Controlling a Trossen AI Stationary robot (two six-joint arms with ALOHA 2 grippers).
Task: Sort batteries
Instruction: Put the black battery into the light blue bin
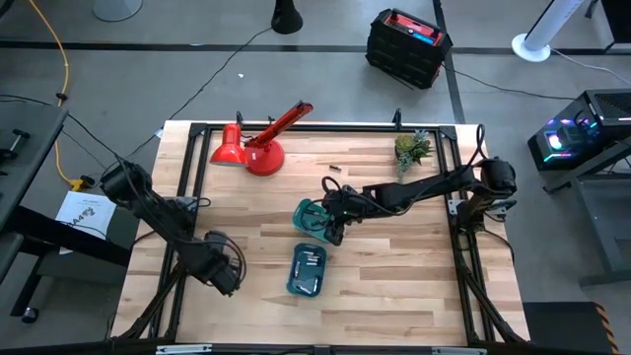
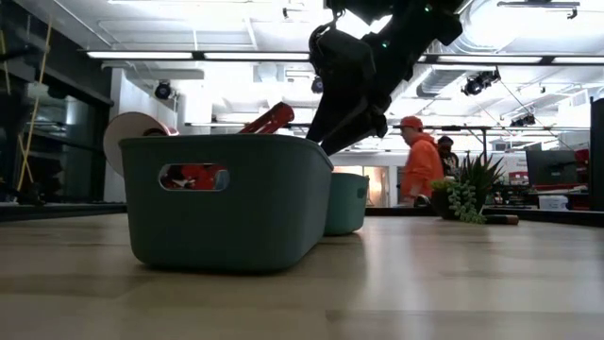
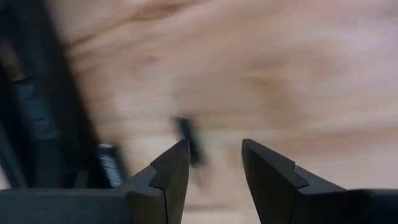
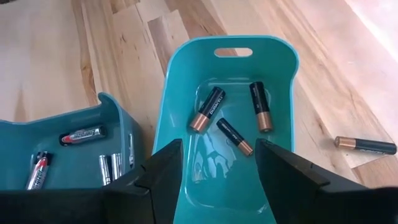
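In the right wrist view, my right gripper [image 4: 214,163] is open over a teal tray [image 4: 283,68] that has three dark, copper-ended batteries [image 4: 208,109] lying on its floor. A second teal tray [image 4: 74,118] beside it holds several silvery batteries [image 4: 81,134]. One more dark battery [image 4: 365,145] lies on the wood outside the trays. In the high view the right gripper [image 1: 331,225] hovers over the farther tray [image 1: 304,212], and the nearer tray [image 1: 308,271] sits just below it. My left gripper [image 1: 225,271] is open, low over bare wood near the table's left side.
A red desk lamp [image 1: 258,148] lies near the far edge, and a small potted plant [image 1: 413,148] stands at the far right. A loose battery [image 1: 335,170] lies between them. A small dark blurred thing [image 3: 189,140] lies on the wood ahead of the left fingers. People stand in the room behind [image 2: 420,161].
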